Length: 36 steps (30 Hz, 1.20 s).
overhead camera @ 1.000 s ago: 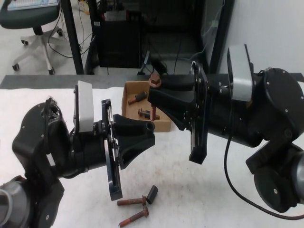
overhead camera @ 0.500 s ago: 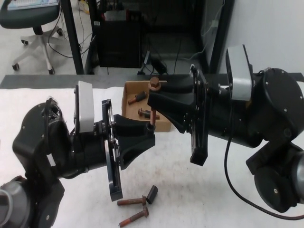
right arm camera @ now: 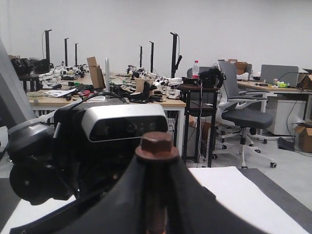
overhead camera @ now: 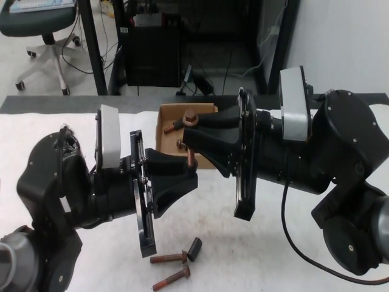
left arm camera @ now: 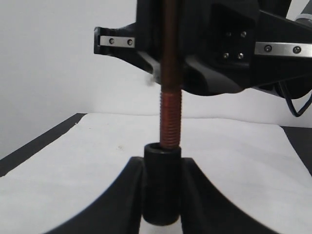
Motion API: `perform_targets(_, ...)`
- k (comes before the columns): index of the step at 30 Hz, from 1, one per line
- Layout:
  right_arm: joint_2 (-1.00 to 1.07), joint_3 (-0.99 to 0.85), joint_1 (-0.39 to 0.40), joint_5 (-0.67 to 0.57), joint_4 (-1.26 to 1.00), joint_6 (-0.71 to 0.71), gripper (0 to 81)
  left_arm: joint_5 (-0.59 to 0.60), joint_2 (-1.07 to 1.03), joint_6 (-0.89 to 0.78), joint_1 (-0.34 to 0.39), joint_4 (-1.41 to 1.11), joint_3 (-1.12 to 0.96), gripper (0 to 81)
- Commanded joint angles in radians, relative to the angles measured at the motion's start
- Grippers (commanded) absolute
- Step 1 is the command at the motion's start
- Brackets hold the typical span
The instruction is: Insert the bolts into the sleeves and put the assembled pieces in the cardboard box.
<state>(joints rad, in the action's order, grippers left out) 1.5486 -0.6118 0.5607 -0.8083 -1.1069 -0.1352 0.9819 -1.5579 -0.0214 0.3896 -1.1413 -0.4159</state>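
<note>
Rust-red bolt (left arm camera: pixel 170 112) clamped in your right pincer (overhead camera: pixel 192 129), hanging upright | tip at the mouth of the black sleeve (left arm camera: pixel 162 183) | your left pincer (overhead camera: pixel 188 172) clamped on that sleeve, above the bench (overhead camera: pixel 273 243)

**A big work room is spreading out around the bench**

A white wall (right arm camera: pixel 195 19) is running behind long desks (right arm camera: pixel 48 101) that are holding lots of small stuff. Black posts (right arm camera: pixel 173 48) are standing up from the desks. A grey chair (right arm camera: pixel 243 117) on wheels is sitting on the pale floor (right arm camera: pixel 287 151). A white cloth (overhead camera: pixel 261 255) is covering the bench (overhead camera: pixel 36 103), and a black stand (overhead camera: pixel 152 55) is standing behind it.
</note>
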Motion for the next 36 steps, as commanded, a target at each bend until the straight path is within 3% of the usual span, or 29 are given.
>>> perform_targets(1, -0.003, 0.001, 0.003, 0.003, 0.028, 0.012, 0.8, 0.008, 0.014, -0.036, 0.000, -0.067, -0.005, 0.3)
perform_targets(8, -0.003, 0.001, -0.001, 0.003, 0.028, 0.023, 0.8, 0.029, 0.014, -0.120, 0.000, -0.170, -0.005, 0.3)
perform_targets(22, -0.003, 0.001, -0.001, 0.013, 0.115, 0.095, 0.1, 0.029, 0.014, -0.122, 0.000, -0.180, -0.005, 0.3)
perform_targets(25, -0.003, 0.001, -0.001, 0.017, 0.116, 0.095, 9.4, 0.029, 0.014, -0.122, 0.000, -0.180, -0.005, 0.3)
perform_targets(29, -0.003, 0.001, -0.001, 0.020, 0.116, 0.095, 37.2, 0.029, 0.014, -0.122, 0.000, -0.180, -0.005, 0.3)
perform_targets(31, -0.003, 0.001, -0.001, 0.054, 0.116, 0.093, 47.3, 0.029, 0.014, -0.122, 0.000, -0.180, -0.005, 0.3)
perform_targets(36, -0.003, 0.001, -0.001, 0.104, 0.116, 0.093, 51.0, 0.029, 0.014, -0.122, 0.000, -0.180, -0.005, 0.3)
